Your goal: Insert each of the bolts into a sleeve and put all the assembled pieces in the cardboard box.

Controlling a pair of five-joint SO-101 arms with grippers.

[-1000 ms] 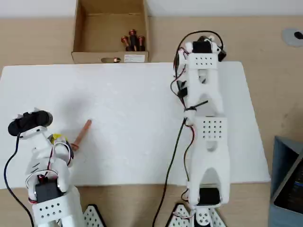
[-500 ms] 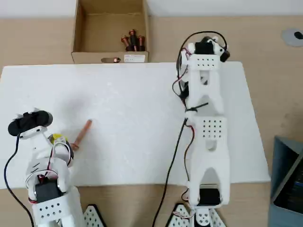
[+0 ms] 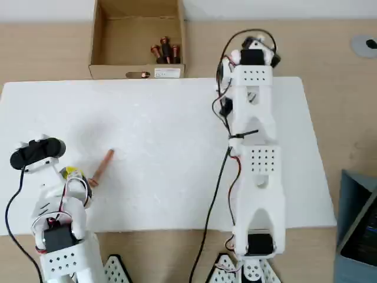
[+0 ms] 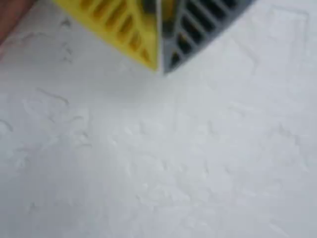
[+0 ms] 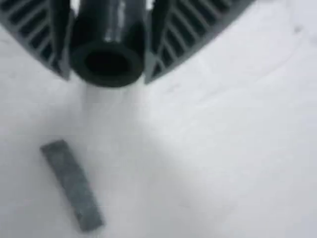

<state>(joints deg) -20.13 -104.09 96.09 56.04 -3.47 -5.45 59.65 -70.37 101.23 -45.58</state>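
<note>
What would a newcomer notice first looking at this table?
Probably the right gripper, clamped on a black sleeve toward the far end of the white mat. Next, the lone copper bolt lying bare on the mat beside the shut left gripper. Then the cluster of assembled pieces in the near right corner of the cardboard box beyond the mat.

One cardboard box [image 3: 103, 35], three assembled pieces [image 3: 165, 50], one loose bolt [image 3: 103, 167], one black sleeve [image 5: 106, 57], one grey strip [image 5: 72, 191], two arms [image 3: 259, 177]
</note>
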